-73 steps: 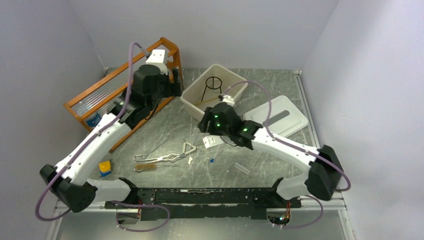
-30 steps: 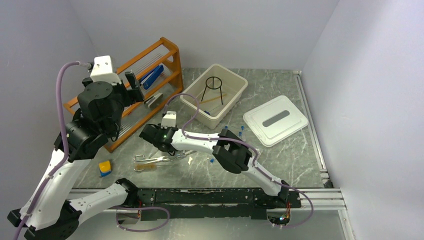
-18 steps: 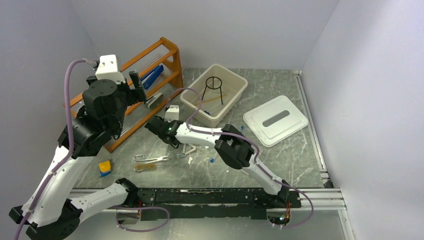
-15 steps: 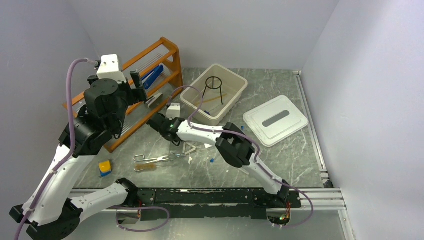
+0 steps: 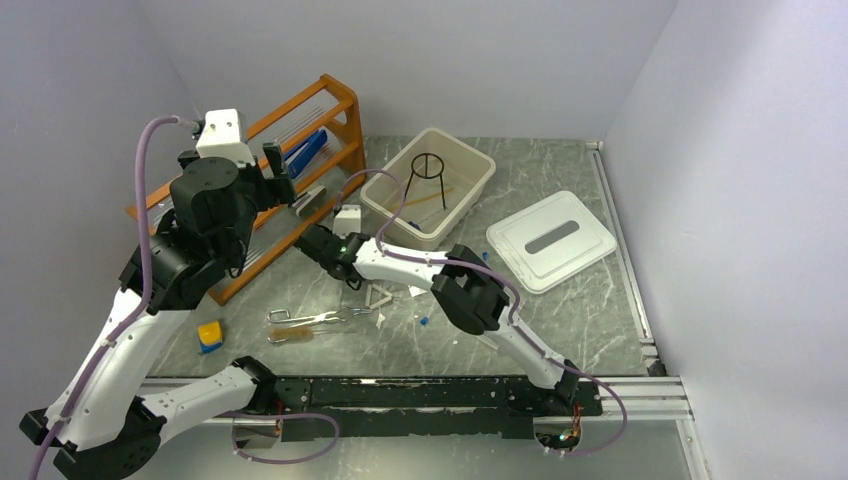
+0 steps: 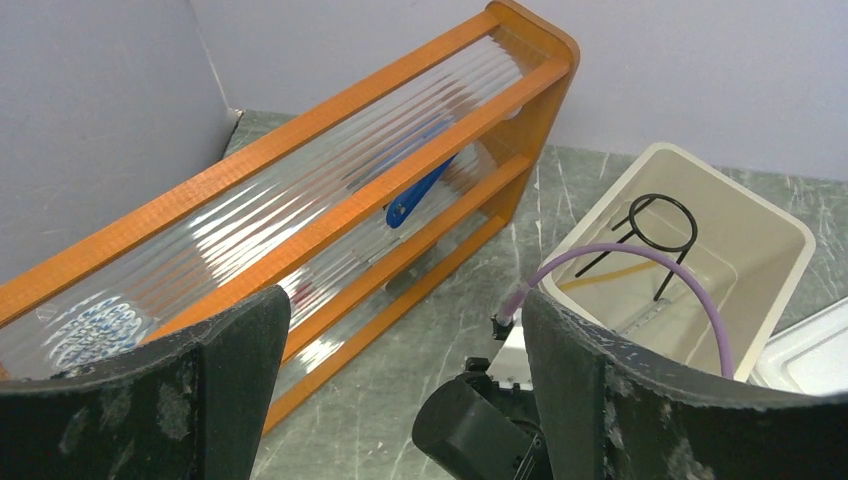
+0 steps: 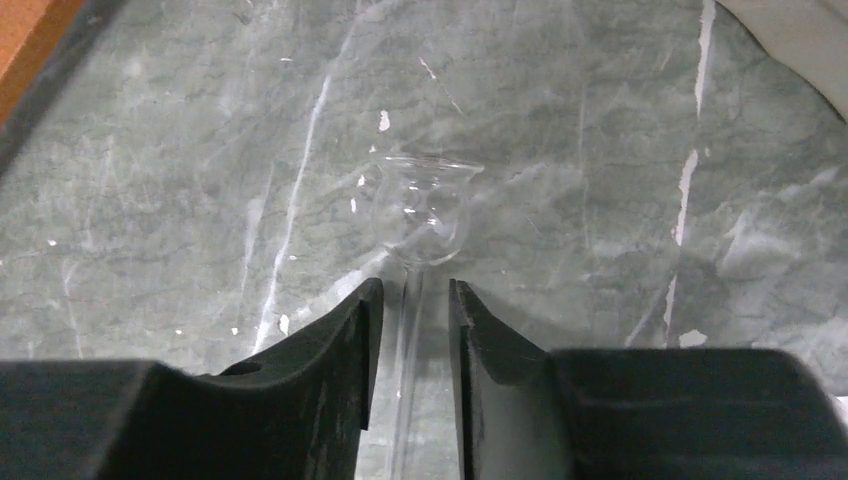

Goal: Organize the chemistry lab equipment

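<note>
A clear glass tube with a round bulb (image 7: 420, 210) lies on the marble table. Its thin stem runs between the fingers of my right gripper (image 7: 415, 290), whose jaws stand a little apart on either side without touching it. Seen from above, that right gripper (image 5: 308, 243) reaches left toward the rack's foot. My left gripper (image 6: 400, 340) hangs open and empty, raised beside the orange rack (image 5: 250, 165). Metal tongs (image 5: 320, 317), a bristle brush (image 5: 290, 336), a wire triangle (image 5: 378, 296), a white packet (image 5: 416, 291) and a tiny blue-capped vial (image 5: 425, 321) lie mid-table.
The beige tub (image 5: 470, 195) holds the black ring tripod (image 5: 428, 172) and tan tubing (image 5: 425, 202); its white lid (image 5: 550, 240) lies to the right. A blue tool (image 6: 420, 190) rests in the rack. A yellow and blue block (image 5: 209, 335) sits near the left arm.
My right gripper has come down to the table from beside the tub, toward the rack's foot. The left arm has moved to the left and risen.
</note>
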{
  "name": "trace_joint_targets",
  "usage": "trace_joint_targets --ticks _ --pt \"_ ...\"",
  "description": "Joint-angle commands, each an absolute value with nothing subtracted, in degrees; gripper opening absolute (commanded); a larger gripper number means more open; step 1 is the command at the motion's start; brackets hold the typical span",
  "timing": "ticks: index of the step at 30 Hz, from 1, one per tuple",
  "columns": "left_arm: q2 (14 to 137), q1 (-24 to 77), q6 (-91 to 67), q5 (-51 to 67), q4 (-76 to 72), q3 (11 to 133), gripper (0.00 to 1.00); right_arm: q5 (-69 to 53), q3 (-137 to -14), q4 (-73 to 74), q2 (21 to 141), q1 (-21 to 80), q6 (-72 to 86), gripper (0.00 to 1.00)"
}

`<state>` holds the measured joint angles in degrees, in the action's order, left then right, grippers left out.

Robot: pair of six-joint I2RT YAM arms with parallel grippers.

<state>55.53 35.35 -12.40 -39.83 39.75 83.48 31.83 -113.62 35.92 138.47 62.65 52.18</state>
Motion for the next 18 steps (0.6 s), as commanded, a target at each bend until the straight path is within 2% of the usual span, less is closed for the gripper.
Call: trace_joint_targets --ticks 1,10,18 --pt "55.6 35.4 -12.6 -38.4 39.5 82.9 0.89 30.2 -112.5 43.2 141.1 63.7 54.7 0.30" --pt "56.0 35.4 -12.8 -38.5 39.5 84.6 0.88 31.3 -114.8 41.9 141.4 63.5 54.9 0.09" --pt "56.1 35.5 -11.9 -37.3 39.5 85.9 0.86 30.7 -106.7 29.1 128.7 63.6 49.8 0.04"
